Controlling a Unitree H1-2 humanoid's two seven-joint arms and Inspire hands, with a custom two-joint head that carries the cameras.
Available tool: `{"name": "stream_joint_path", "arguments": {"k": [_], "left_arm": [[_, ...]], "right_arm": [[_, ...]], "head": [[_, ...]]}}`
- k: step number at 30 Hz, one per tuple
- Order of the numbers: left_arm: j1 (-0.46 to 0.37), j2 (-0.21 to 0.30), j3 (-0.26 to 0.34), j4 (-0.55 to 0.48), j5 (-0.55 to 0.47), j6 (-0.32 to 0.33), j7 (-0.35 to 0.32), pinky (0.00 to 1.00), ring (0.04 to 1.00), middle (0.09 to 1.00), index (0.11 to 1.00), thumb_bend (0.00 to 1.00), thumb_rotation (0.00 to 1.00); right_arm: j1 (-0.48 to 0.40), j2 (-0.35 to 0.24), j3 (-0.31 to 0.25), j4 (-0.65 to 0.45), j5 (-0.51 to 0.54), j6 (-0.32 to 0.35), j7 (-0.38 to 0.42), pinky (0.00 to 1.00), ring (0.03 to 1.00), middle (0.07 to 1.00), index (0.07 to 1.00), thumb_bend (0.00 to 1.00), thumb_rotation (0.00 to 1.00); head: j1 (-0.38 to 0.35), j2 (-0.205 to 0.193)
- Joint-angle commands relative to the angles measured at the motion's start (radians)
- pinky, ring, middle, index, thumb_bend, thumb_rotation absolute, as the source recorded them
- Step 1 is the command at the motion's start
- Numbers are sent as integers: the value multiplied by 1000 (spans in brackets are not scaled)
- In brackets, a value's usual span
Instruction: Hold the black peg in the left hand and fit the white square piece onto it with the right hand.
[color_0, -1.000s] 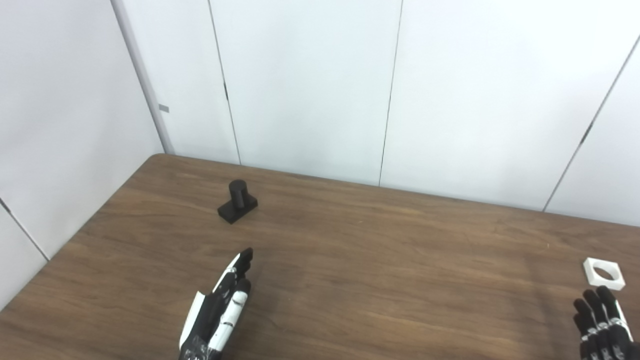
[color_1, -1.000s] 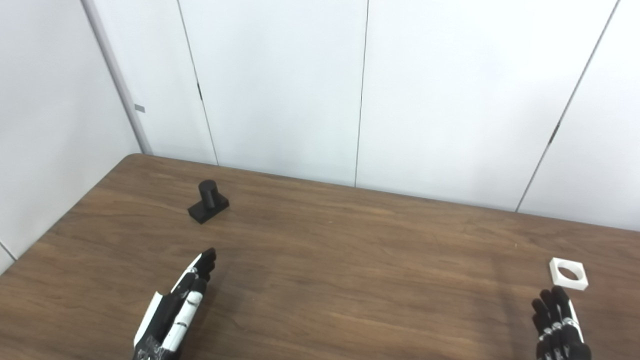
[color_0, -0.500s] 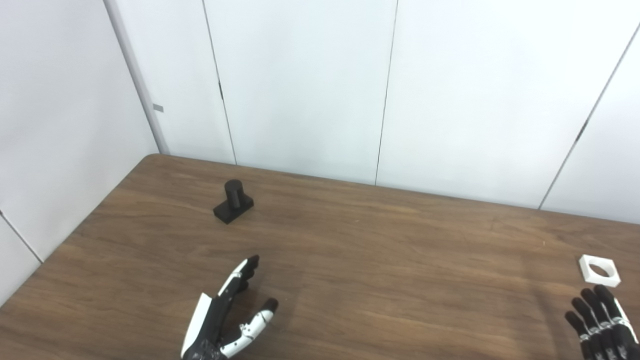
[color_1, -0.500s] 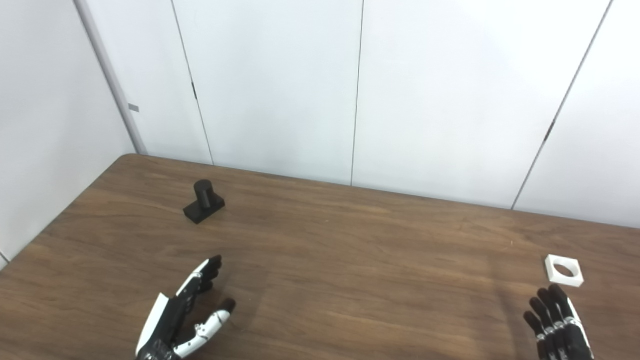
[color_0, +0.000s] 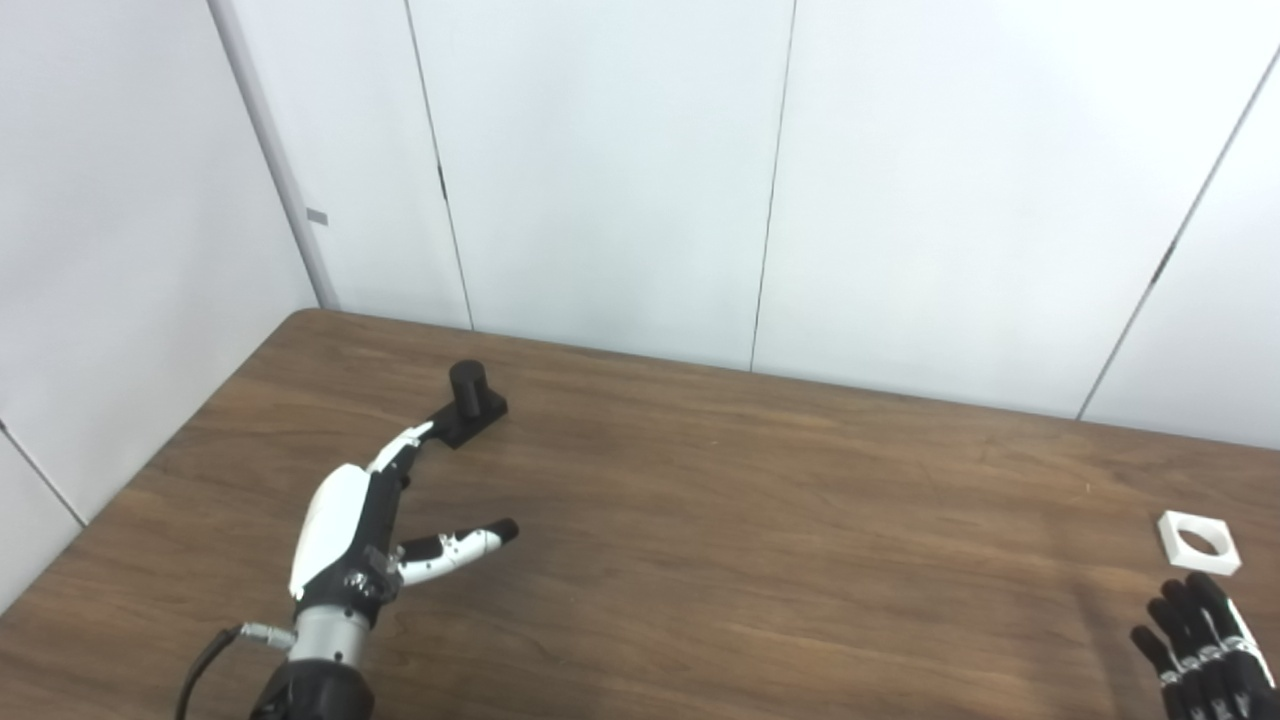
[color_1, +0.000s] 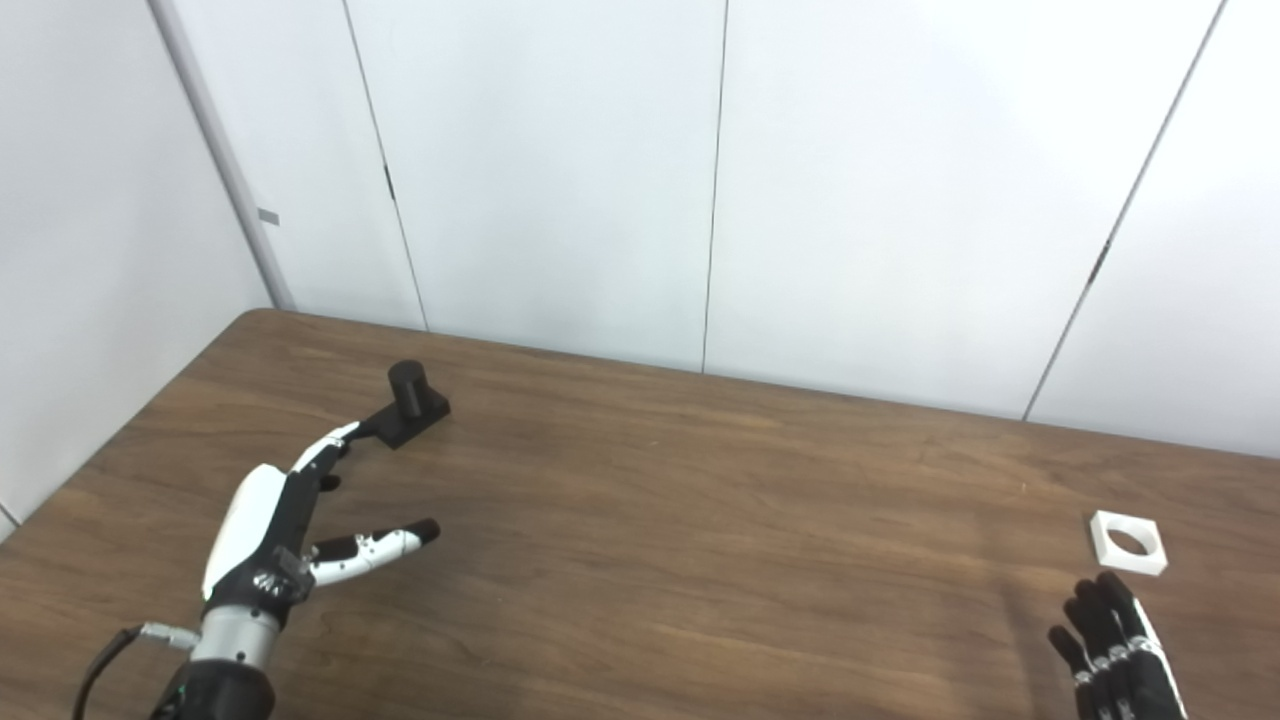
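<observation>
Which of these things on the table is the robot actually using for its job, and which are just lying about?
Part of the job:
- black peg, standing on its base
- white square piece, flat on the table
- left hand, open, reaching toward the peg
- right hand, open, near the white piece

Just there:
- wooden table
- white wall panels

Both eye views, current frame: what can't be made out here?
- Right robot hand: palm and wrist cut off by the bottom edge in both views.
- Black peg: near corner of its base hidden behind the left robot hand; contact cannot be told.
- White square piece: thickness too small to judge.
</observation>
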Motion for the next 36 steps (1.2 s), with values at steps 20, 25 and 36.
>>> {"name": "stream_joint_path", "arguments": {"k": [20,25,36], "left_arm": [[-323,173,-41,435,55,12,111,1000,949,924,836,893,390],[-390,195,-83,546,60,27,110,1000,971,938,843,889,414],[-486,202,-131,753,43,2,182,1000,1000,969,855,911,408]], "right_arm": [[81,3,6,86,12,-17,32,951,961,948,933,720,890],[83,10,5,84,13,-11,25,939,955,942,930,701,889],[81,11,6,88,-5,-13,17,924,941,934,922,697,910]], "head": [[3,3],[1,2],[-7,6]]}}
